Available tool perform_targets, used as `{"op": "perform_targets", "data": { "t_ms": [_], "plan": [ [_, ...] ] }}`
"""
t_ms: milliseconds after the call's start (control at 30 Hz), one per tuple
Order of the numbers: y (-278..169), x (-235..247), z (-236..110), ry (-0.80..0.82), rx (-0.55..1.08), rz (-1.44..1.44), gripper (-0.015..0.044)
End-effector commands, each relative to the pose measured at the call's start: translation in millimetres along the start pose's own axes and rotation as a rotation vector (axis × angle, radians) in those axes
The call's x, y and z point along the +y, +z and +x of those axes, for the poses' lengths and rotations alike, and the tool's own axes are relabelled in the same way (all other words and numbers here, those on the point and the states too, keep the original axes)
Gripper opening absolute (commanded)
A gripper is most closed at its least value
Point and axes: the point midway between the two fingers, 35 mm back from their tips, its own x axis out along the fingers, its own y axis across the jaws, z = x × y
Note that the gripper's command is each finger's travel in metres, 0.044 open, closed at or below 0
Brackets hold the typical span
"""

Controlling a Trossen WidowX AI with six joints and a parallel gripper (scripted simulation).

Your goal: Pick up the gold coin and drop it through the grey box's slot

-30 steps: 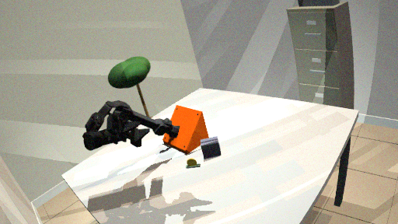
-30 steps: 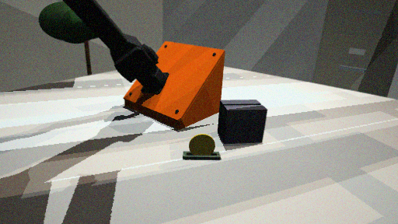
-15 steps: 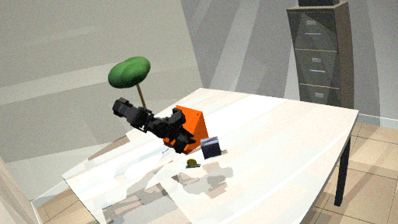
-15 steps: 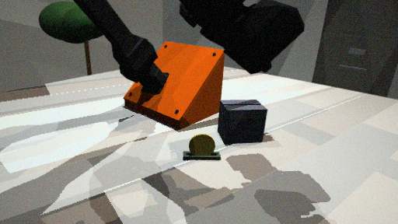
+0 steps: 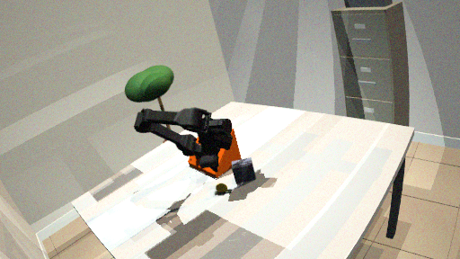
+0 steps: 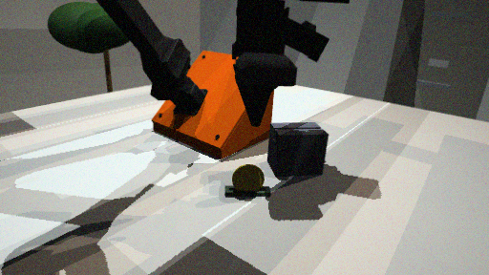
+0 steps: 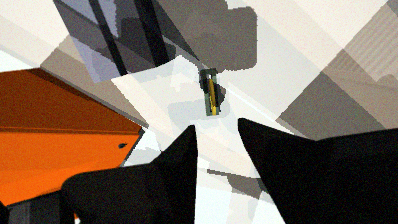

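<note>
The gold coin (image 5: 221, 188) (image 6: 247, 178) (image 7: 213, 95) stands on its edge in the dark-green holder (image 6: 230, 192) (image 7: 209, 73). In the wrist view it is a thin yellow line seen from above. The grey box (image 5: 243, 172) (image 6: 298, 152) (image 7: 92, 65) stands beside the holder, nearer the arm's base. Dark stripes run across its lid in the wrist view. My gripper (image 6: 256, 124) (image 7: 216, 126) points down, partly open and empty, above and behind the coin in the exterior view. The coin lies beyond the fingertips in the wrist view, not between them.
The orange wedge-shaped base (image 5: 233, 150) (image 6: 215, 100) (image 7: 65, 155) stands behind the coin and box. The pale table (image 5: 310, 180) (image 6: 406, 215) carries dark shadows. A small green tree (image 5: 149, 84) (image 6: 83, 29) stands behind the arm, and a filing cabinet (image 5: 368, 49) stands beyond the table.
</note>
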Motion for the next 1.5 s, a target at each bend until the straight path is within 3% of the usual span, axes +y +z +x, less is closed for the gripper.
{"op": "perform_targets", "data": {
  "t_ms": [0, 167, 400, 1467],
  "plan": [
    [-4, 0, 0, -0.027, 0.009, 0.017, 0.0161],
    [-6, -4, 32, -0.029, 0.009, 0.018, 0.0161],
    [-4, -4, 48, -0.029, 0.01, 0.018, 0.0161],
    [-4, -7, 95, -0.03, 0.01, 0.019, 0.0161]
  ]
}}
